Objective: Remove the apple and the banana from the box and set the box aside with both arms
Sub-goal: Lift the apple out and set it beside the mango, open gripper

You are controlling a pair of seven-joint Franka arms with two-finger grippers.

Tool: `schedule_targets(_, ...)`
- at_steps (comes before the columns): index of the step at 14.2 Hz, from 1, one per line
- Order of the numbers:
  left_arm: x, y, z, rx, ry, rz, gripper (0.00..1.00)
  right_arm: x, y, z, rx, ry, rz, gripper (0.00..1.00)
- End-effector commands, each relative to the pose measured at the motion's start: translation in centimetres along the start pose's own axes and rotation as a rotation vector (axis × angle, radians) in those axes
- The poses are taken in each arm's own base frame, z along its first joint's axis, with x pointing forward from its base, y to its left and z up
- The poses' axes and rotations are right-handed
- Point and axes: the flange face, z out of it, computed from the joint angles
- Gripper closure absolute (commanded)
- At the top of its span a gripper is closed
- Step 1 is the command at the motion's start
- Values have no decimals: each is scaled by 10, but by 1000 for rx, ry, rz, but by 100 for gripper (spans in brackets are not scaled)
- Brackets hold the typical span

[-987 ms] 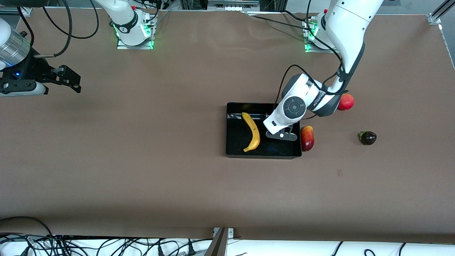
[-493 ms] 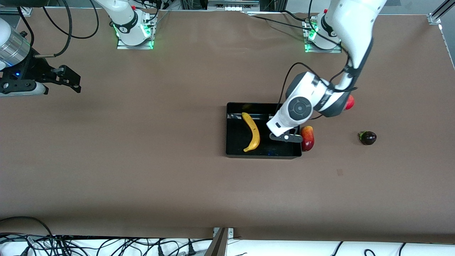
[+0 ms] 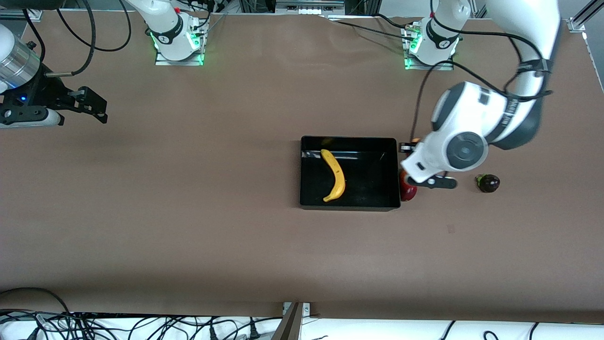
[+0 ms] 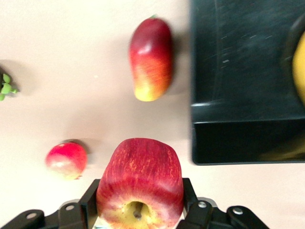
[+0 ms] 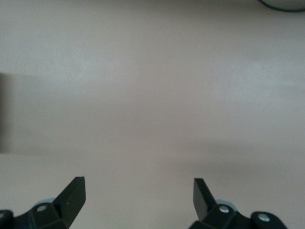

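The black box (image 3: 349, 139) sits mid-table with the yellow banana (image 3: 334, 175) lying in it. My left gripper (image 4: 141, 187) is shut on a red apple (image 4: 140, 183) with a yellow stem end. It holds the apple over the table beside the box's wall (image 4: 238, 143), toward the left arm's end. In the front view the left gripper (image 3: 409, 144) is mostly hidden under its wrist. The banana's edge (image 4: 300, 67) shows in the left wrist view. My right gripper (image 3: 92, 107) waits open and empty (image 5: 138, 188) over bare table at the right arm's end.
A long red-yellow fruit (image 3: 408, 190) lies against the box's outer wall, also seen in the left wrist view (image 4: 151, 58). A smaller red apple (image 4: 66, 160) lies on the table. A dark purple fruit with green leaves (image 3: 488, 182) lies toward the left arm's end.
My left arm has swung from over the box toward its own end of the table and now hides the small apple in the front view. The right arm has not moved.
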Motion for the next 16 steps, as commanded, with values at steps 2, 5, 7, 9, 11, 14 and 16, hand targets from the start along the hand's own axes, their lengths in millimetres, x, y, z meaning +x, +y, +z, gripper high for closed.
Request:
schedule_targets(2,-13,-38,55,2,28,84,88,-4,2,-7,10,-1,8,0)
schedule_targets(5,-24,-38,109,51,95,115,86,-4,2,-7,10,-1,8,0)
schedule_targets(7,-29,-36,149,74,141,150,86,-4,1,-7,10,1,6,0)
schedule_targets(9,-33,-37,175,74,162,164,83,-4,1,-7,10,-1,6,0)
schedule_targets(11,-32,-41,178,72,158,158,50,-4,0,-7,10,1,5,0)
schedule_targets(14,-29,-42,177,70,151,155,0,-4,-1,-7,10,-1,3,0)
schedule_targets(16,-26,-43,134,82,188,142,0,-4,-1,-8,12,2,4,0)
